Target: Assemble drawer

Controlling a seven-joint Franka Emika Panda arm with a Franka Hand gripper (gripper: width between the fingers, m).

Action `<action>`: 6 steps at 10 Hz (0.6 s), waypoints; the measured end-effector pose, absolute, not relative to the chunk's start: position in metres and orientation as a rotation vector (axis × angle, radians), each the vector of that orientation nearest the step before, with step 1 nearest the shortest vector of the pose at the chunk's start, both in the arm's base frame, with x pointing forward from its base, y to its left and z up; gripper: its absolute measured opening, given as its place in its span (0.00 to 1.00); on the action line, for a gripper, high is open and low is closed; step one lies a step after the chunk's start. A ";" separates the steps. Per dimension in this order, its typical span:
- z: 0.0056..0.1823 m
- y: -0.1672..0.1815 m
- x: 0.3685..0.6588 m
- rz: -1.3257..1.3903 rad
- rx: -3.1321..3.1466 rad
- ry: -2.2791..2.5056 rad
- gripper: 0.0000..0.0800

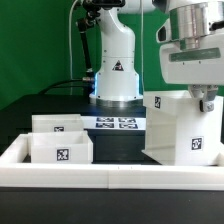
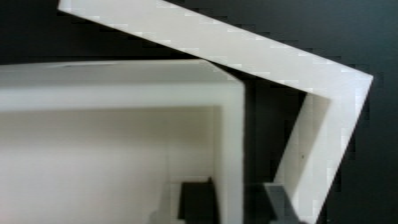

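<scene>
The drawer's tall white shell (image 1: 178, 130) stands on the dark table at the exterior view's right, a black-and-white tag on its front. My gripper (image 1: 205, 101) is closed on the shell's top edge at its right side. In the wrist view the gripper (image 2: 238, 196) straddles a thin white wall of the shell (image 2: 107, 130), with one dark finger (image 2: 196, 202) inside and the other outside, both pressed against it. Two small white trays (image 1: 58, 124) (image 1: 60, 150), each with a tag, stand at the exterior view's left, one behind the other.
The long low white border rail (image 1: 110, 178) runs along the front and up the left side. The marker board (image 1: 115, 123) lies flat in front of the arm's white base (image 1: 117, 70). A green wall is behind.
</scene>
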State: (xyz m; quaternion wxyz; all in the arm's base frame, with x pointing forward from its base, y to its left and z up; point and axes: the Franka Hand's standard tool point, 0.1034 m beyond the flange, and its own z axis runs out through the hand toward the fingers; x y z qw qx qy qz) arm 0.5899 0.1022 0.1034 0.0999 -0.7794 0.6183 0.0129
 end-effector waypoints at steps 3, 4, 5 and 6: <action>0.104 0.103 0.604 0.078 -2.154 1.958 0.05; 0.102 0.103 0.610 0.083 -2.158 1.953 0.05; 0.100 0.103 0.616 0.092 -2.158 1.955 0.05; 0.099 0.103 0.622 0.094 -2.155 1.953 0.05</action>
